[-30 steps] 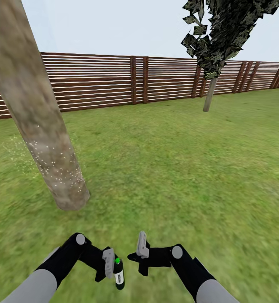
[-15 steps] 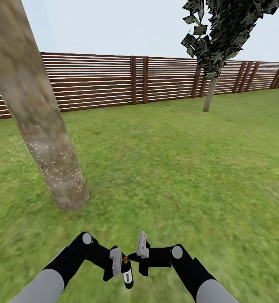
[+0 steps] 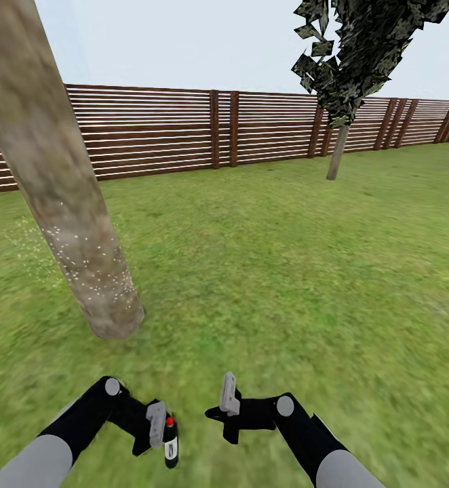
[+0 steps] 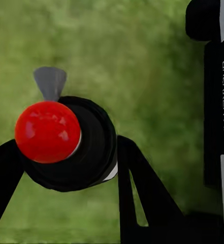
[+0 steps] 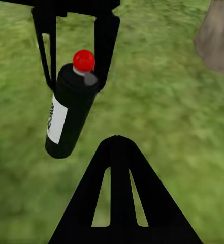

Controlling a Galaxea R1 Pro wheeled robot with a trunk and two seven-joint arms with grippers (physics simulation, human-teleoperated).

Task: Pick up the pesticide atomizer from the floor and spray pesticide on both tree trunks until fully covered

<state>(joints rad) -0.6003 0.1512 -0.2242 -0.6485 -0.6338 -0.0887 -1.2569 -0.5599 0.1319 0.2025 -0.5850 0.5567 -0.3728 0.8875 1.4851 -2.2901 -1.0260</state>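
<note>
The left gripper (image 3: pixel 162 434) is clamped on the atomizer (image 3: pixel 171 444), held upright at 7 o'clock, red top up, likely ready for spraying. The speckled trunk (image 3: pixel 82 237) stands at 10 o'clock. The right gripper (image 3: pixel 228 400) looks empty; its opening is unclear.

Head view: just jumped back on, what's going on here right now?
The left gripper is holding the small dark pesticide atomizer with a red top and white label low over the green lawn. The right gripper hangs beside it, holding nothing. The thick pale mottled tree trunk ahead on the robot's left carries white specks on its lower part. A second, thinner trunk stands far off by the brown slatted fence.
</note>
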